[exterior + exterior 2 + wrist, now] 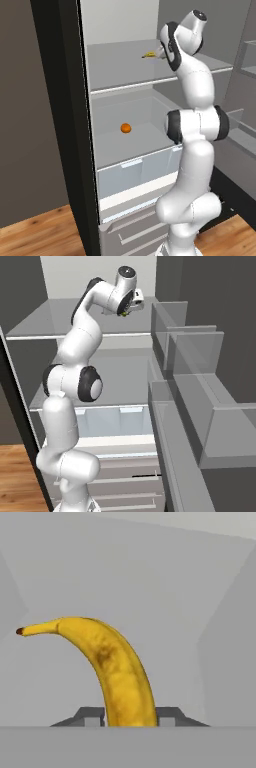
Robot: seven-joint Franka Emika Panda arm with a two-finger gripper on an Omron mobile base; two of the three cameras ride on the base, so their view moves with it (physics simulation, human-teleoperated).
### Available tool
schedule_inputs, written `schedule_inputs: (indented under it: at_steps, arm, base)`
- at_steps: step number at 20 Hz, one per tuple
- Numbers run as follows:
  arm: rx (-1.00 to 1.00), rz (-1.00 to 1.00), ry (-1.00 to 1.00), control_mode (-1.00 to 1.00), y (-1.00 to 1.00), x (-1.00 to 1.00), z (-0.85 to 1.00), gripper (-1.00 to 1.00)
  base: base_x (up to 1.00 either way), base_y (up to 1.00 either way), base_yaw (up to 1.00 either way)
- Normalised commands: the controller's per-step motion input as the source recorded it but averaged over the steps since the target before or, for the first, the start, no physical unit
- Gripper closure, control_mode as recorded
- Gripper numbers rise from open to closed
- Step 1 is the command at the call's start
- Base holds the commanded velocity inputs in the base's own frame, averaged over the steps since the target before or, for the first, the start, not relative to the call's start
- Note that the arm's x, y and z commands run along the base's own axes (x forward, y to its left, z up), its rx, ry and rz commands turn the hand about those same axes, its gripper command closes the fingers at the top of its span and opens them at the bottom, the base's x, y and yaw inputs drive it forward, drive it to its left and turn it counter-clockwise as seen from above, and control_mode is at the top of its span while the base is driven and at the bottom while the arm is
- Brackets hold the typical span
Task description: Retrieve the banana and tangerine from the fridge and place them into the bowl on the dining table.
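The fridge (70, 125) stands open in front of me. On its upper shelf lies the yellow banana (149, 55), which rises in a curve with its dark tip to the left in the hand view (117, 667). My gripper (131, 717) is shut on the banana's near end, with a dark fingertip (92, 716) pressed against each side. In the right base view the gripper (125, 312) sits at the shelf's right end. The tangerine (125, 128) rests alone on the shelf below. The bowl and the dining table are out of view.
The open fridge door with its clear bins (200, 356) stands close on the right. Pale drawers (135, 172) sit under the tangerine's shelf. The fridge's black side edge borders the left, and the floor (40, 232) is wood.
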Motion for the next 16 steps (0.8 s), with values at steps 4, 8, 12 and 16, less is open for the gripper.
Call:
schedule_inputs:
  at_steps: [4, 8, 12, 16]
  arm:
    - [-0.32, 0.00, -0.34, -1.00, 1.00, -0.84, -0.75, 1.00]
    - [-0.20, 0.00, -0.32, -1.00, 0.74, -0.98, -0.54, 1.00]
    - [-0.05, 0.00, -0.38, -1.00, 0.29, -1.00, -0.58, 1.00]
    - [0.10, 0.00, -0.25, -1.00, -0.01, -1.00, -0.02, 1.00]
  base:
    - [0.00, 0.00, 0.00]
    - [0.00, 0.00, 0.00]
    - [0.00, 0.00, 0.00]
    - [0.00, 0.00, 0.00]
